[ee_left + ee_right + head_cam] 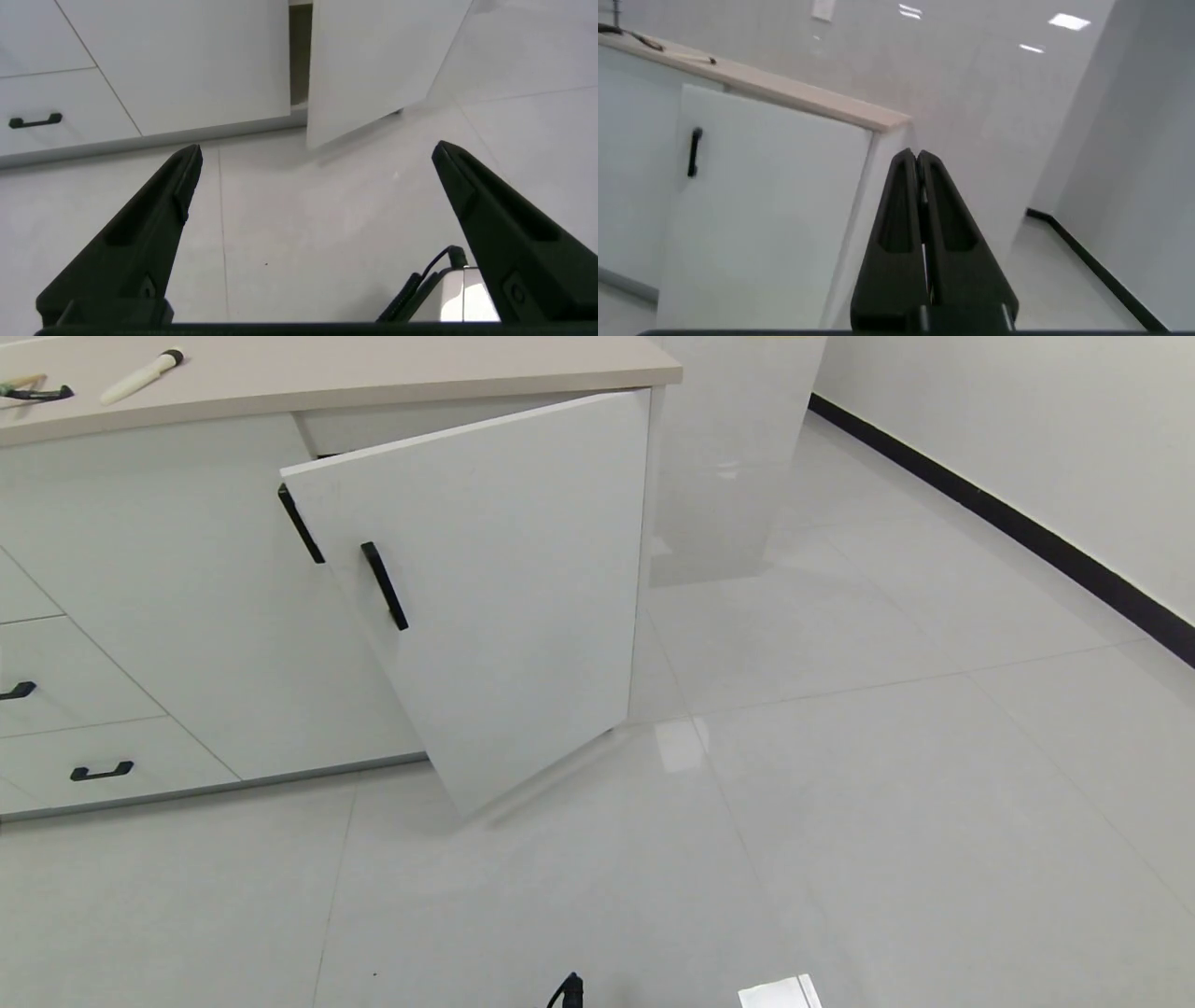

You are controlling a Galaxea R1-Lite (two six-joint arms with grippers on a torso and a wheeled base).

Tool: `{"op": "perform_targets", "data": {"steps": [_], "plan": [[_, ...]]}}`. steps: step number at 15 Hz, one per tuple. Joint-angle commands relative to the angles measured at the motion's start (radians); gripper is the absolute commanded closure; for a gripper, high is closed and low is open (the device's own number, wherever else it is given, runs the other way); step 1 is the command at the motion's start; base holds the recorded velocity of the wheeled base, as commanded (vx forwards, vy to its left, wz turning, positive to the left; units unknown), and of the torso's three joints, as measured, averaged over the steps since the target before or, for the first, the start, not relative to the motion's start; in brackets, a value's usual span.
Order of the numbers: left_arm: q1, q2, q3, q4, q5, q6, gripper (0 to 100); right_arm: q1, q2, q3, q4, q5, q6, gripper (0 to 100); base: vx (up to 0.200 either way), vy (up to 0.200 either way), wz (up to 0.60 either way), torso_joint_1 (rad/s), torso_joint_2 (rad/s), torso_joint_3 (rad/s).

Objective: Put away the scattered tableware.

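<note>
Now, tableware (140,376) is seen on the desk (373,373) at upper left, a cabinet door (504,597) ajar at centre. The left claw (318,149) is spread wide and empty, the right claw (918,159) closed tight.

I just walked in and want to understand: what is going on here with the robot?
Nothing is held right now. The left gripper is open above the floor, facing the cabinet door, which stands swung open. The right gripper is shut and empty, near that door. A pale utensil and a dark-handled one lie on the countertop, not yet put away.
</note>
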State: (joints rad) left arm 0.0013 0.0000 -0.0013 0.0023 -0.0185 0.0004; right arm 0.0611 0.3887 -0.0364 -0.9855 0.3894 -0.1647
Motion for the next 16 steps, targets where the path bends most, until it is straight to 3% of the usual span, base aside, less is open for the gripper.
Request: {"op": "perform_targets", "data": {"steps": [1, 2, 5, 11, 16], "plan": [[0.000, 0.000, 0.001, 0.001, 0.000, 0.000, 0, -0.058, -0.386, 0.036, 0.301, -0.001, -0.001, 100, 0.000, 0.000, 0.00, 0.000, 0.00, 0.000], [0.000, 0.002, 0.000, 0.001, 0.000, 0.000, 0, -0.058, -0.376, 0.036, 0.378, -0.033, 0.017, 100, 0.000, 0.000, 0.00, 0.000, 0.00, 0.000], [0.000, 0.002, 0.001, 0.001, 0.002, 0.006, 0, -0.058, -0.375, 0.036, 0.921, -0.218, 0.028, 100, 0.000, 0.000, 0.00, 0.000, 0.00, 0.000], [0.000, 0.000, 0.001, 0.001, 0.025, 0.009, 0, -0.060, -0.375, 0.036, 0.979, -0.303, 0.155, 100, 0.000, 0.167, 0.00, 0.003, 0.00, 0.004], [0.000, 0.000, 0.000, 0.001, 0.019, 0.001, 0, -0.060, -0.375, 0.036, 0.982, -0.316, 0.160, 100, 0.000, 0.000, 0.00, 0.000, 0.00, 0.000]]}}
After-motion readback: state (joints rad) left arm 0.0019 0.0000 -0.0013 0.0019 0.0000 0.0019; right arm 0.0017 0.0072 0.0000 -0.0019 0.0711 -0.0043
